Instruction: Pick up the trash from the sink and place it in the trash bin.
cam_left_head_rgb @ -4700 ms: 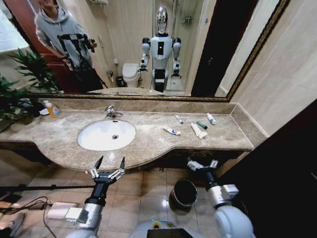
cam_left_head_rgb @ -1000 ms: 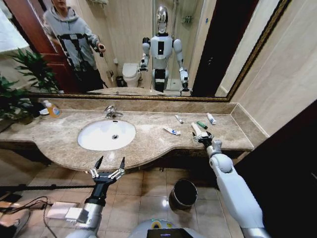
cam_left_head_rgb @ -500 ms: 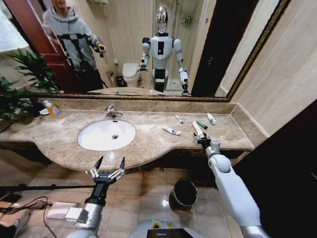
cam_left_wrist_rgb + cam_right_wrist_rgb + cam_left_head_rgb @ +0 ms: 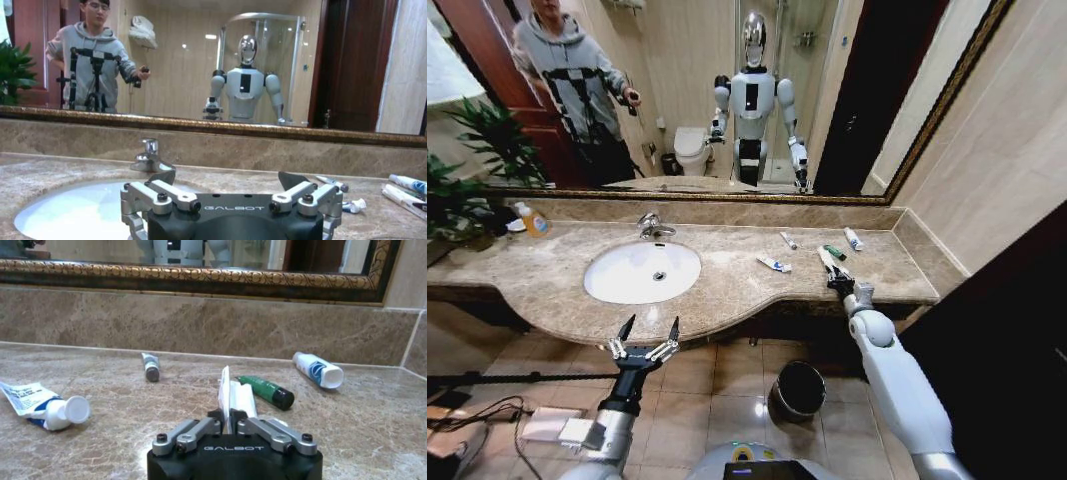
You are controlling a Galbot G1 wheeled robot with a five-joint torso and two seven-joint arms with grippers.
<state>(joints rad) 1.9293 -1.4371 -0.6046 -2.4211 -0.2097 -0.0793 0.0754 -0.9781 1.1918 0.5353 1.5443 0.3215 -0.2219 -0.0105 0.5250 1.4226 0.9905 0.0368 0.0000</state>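
Brown mottled marble countertop (image 4: pixel 547 275) spans the middle of the head view beneath a gilt-framed mirror (image 4: pixel 687 100), with the white oval sink (image 4: pixel 642 271) set left of centre and a chrome faucet (image 4: pixel 651 226) behind it. A yellow soap bottle (image 4: pixel 531 219) is seen at the far left of the counter. The trash is gathered at centre right of the frame — a white-and-blue tube (image 4: pixel 774 264), a small white tube (image 4: pixel 788 240), a dark green tube (image 4: pixel 834 252) and a white tube (image 4: pixel 853 238) nearest the wall. The right gripper (image 4: pixel 839 281) is extended onto the counter at right of centre, its fingers pressed together on the whitish wrapper (image 4: pixel 227 390), which is held edge-up between them. The left gripper (image 4: pixel 644 338) is held low at lower left of centre, before the counter edge, its fingers spread apart and empty. The trash bin (image 4: pixel 797 391) stands on the tiled floor at lower centre.
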